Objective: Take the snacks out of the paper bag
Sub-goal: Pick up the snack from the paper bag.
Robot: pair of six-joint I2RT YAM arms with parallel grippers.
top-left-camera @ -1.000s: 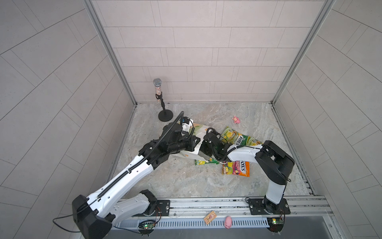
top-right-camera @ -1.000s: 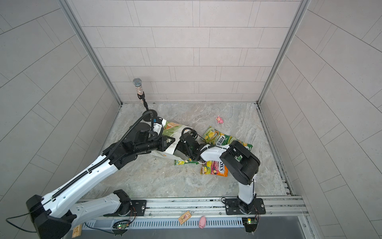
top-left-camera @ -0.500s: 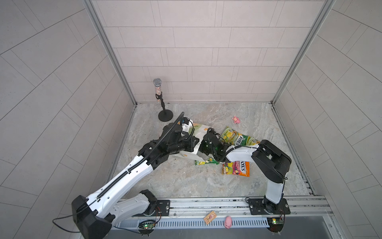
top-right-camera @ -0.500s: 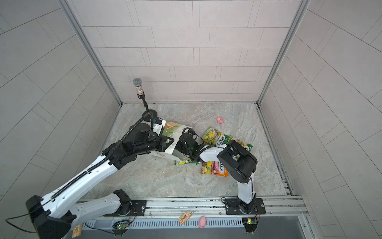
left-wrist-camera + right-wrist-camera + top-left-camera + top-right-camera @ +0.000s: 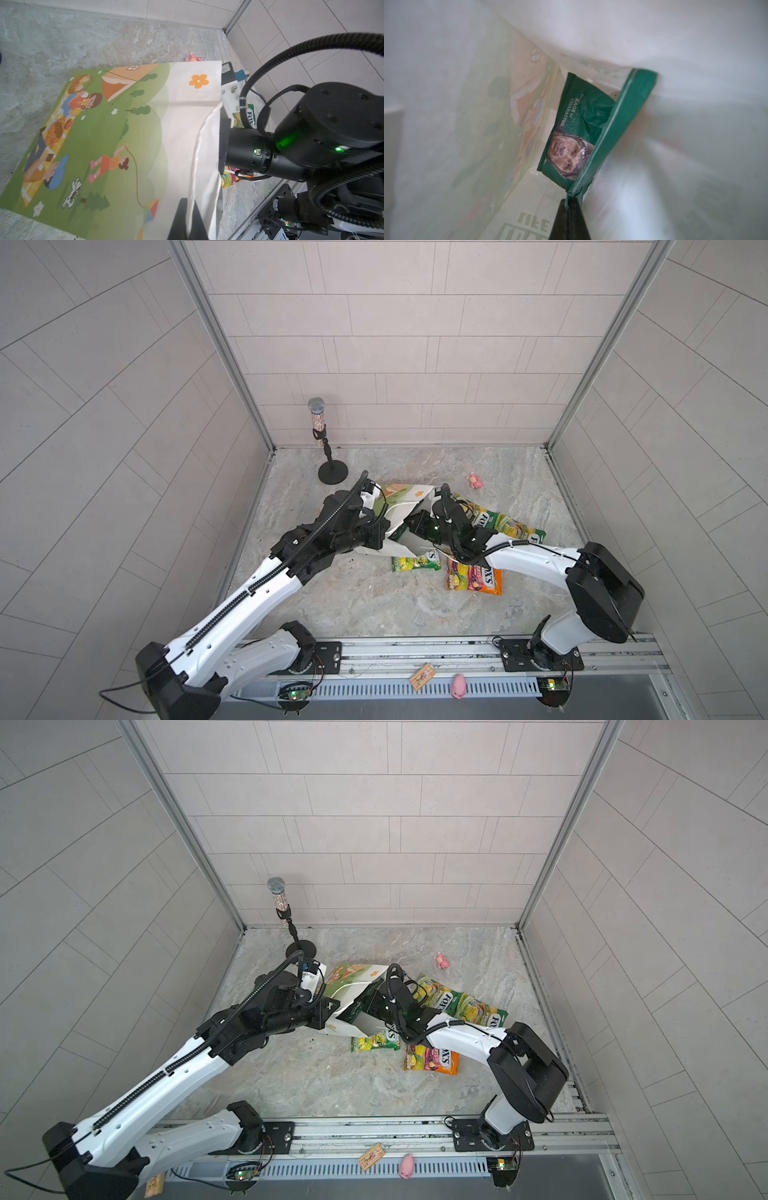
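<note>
Pinching two things at once rn: my right gripper [image 5: 568,200] is deep inside the paper bag [image 5: 116,128], fingers closed all the way down on the crimped end seam of the green crisp bag [image 5: 571,116]. The rest of that packet stretches away from my fingertips toward the bag's bottom, w/ a face print + "character" text showing. My left gripper [image 5: 188,205] is clamped tight too, a fold of the white rim at the bag's mouth squeezed btwn the fingers, and the illustrated green side spreads out ahead of them. The bag's lying on its side on the stone floor [image 5: 374,605], mouth facing my right wrist. The other snacks are all outside, back behind my right fingers. A pair of yellow-green FOX'S packets [image 5: 484,519] overlap on the far side of the forearm. A third yellow-green packet [image 5: 415,563] sits just outside the mouth, below the wrist. The orange-pink FOX'S packet [image 5: 473,578] lies next to it, partly under the forearm. Top views don't show either set of fingertips, bag + arms hide them.
</note>
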